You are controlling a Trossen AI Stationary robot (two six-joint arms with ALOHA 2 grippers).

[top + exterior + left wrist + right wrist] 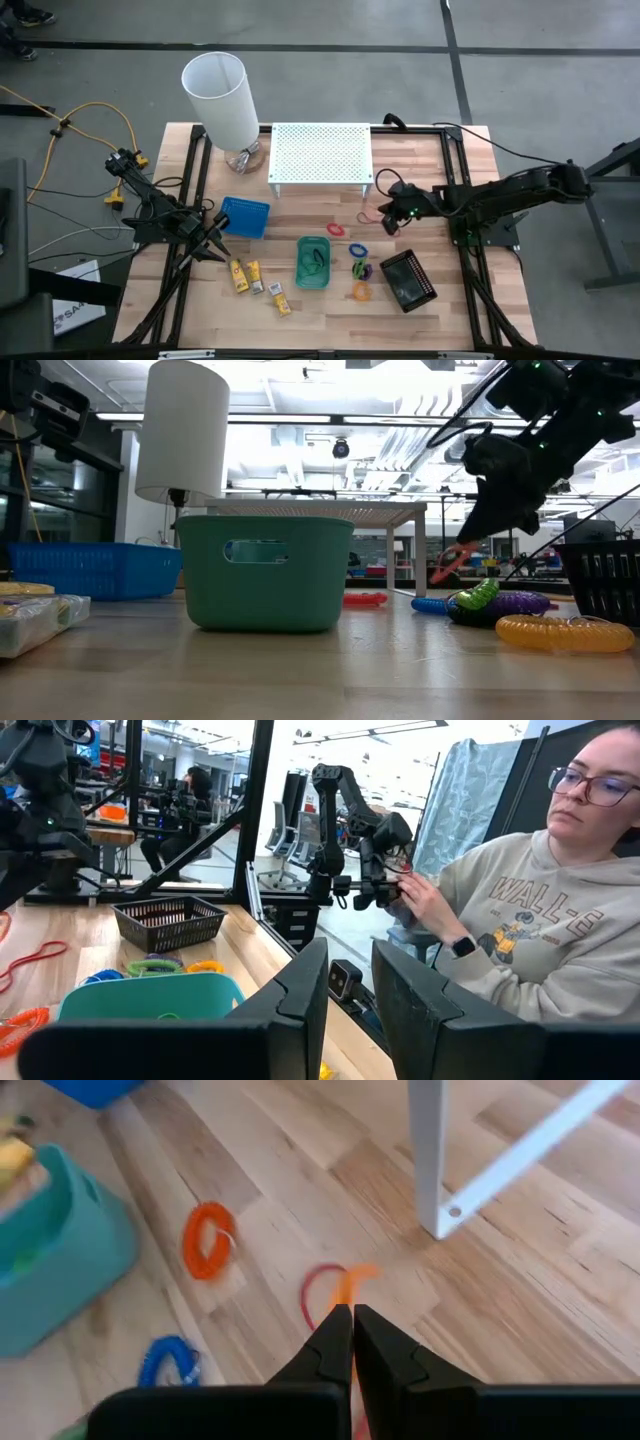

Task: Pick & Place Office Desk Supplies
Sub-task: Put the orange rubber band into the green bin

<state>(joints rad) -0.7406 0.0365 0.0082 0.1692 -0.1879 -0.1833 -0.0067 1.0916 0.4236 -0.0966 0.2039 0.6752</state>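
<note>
Office supplies are being kept scattered on the desk (320,310) around the green tray (313,262). An orange ring (352,1283) is being pinched by the closed fingers of the right gripper (352,1320), probably for lifting. The left gripper (214,246), beside the blue tray (245,216), is being held partly open, gripping nothing.

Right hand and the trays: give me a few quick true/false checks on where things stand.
1. The right hand is shut on a thin orange ring. True.
2. The green tray sits under the white perforated shelf. False: it stands on open table, in front of the shelf.
3. The black tray lies on the right arm's side. True.
4. The left hand holds a yellow-and-white block. False: it holds nothing, beside the blue tray.
</note>
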